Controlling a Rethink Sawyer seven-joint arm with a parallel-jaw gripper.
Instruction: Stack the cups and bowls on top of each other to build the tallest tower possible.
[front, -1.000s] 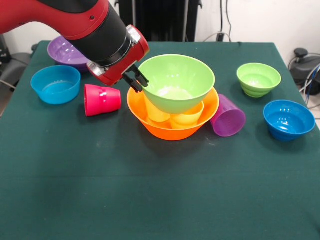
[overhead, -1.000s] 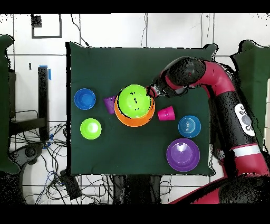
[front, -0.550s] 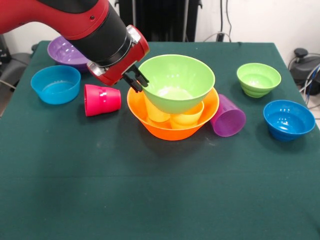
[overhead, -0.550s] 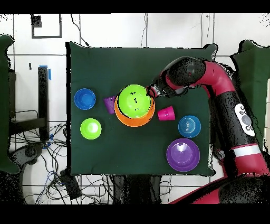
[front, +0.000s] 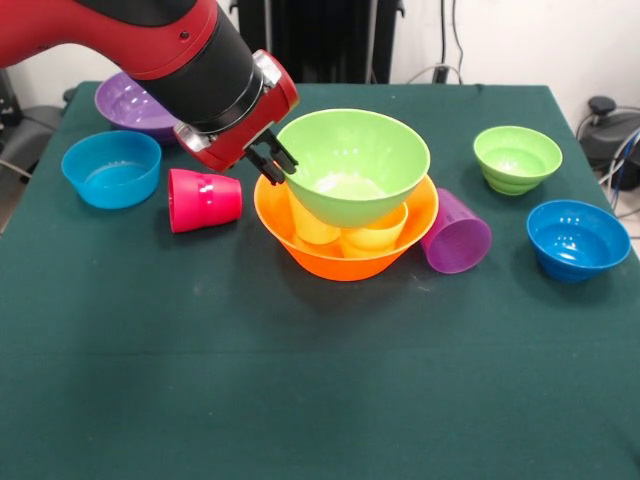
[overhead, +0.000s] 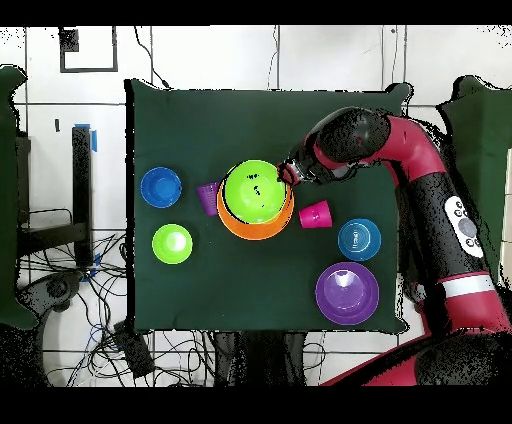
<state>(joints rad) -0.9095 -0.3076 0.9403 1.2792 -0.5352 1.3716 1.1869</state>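
Nothing has moved; the gripper (front: 279, 160) fingers still pinch the large green bowl (front: 352, 165) atop the tower (front: 345, 255); most pieces remain unstacked.

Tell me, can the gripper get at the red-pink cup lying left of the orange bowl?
Probably yes. The red-pink cup lies on its side on open cloth, apart from the orange bowl, with nothing on it. The gripper sits just above and beside it, at the lime green bowl's rim.
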